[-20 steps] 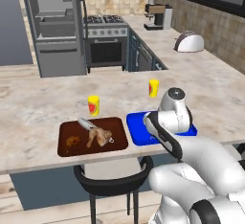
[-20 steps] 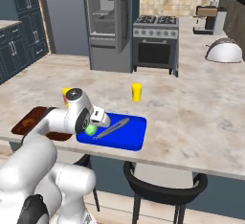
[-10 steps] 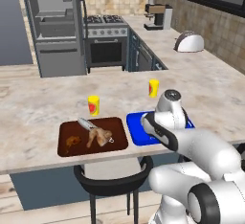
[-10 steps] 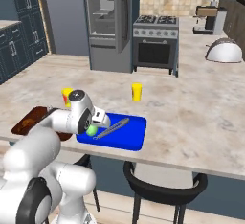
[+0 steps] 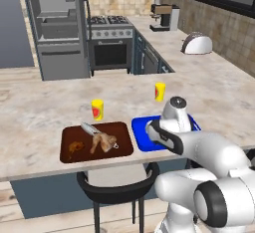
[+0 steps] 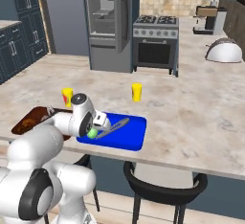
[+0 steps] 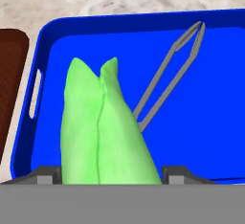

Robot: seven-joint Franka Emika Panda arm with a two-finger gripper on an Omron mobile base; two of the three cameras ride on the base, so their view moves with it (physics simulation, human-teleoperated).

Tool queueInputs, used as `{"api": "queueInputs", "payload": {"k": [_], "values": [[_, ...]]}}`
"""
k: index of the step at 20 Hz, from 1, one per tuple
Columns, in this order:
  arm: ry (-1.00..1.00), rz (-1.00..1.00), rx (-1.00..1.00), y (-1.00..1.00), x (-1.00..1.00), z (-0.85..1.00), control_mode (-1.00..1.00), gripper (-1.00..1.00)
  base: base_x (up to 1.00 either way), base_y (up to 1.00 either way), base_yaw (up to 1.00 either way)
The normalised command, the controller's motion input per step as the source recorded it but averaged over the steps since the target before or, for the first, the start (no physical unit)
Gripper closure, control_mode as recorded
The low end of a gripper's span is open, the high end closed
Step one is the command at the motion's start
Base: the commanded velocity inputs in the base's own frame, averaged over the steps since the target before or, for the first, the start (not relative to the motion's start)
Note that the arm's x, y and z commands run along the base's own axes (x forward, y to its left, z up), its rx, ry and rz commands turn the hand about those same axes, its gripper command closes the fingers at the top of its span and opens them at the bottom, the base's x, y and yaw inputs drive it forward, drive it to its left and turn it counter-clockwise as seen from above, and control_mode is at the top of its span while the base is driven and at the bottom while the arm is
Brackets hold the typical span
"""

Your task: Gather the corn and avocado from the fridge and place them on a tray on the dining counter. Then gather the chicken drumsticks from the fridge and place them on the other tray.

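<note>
From the left base view, my arm covers part of the blue tray [image 5: 141,133]; drumsticks [image 5: 102,141] lie on the brown tray [image 5: 69,133]. From the right, my gripper [image 6: 94,131] holds the corn [image 6: 91,133] over the blue tray. The hand view shows the corn clamped between my fingertips [image 7: 48,175] above the tray, beside grey tongs [image 7: 170,74].

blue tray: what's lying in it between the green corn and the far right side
In the hand view, metal tongs lie on the blue tray floor, slanting from beside the corn up toward the far right corner. Beyond them the tray floor is bare.
</note>
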Motion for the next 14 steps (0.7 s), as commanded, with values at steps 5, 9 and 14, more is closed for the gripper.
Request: {"api": "queueInputs", "payload": {"k": [5, 9, 14], "values": [[0.0, 0.0, 0.01, 0.01, 0.13, -0.18, -1.0, 1.0, 0.0, 0.0, 0.0], [0.02, 0.0, 0.0, 0.01, 0.16, -0.17, -1.0, 1.0, 0.0, 0.0, 0.0], [0.05, 0.0, 0.0, 0.0, 0.21, -0.04, -1.0, 1.0, 0.0, 0.0, 0.0]]}}
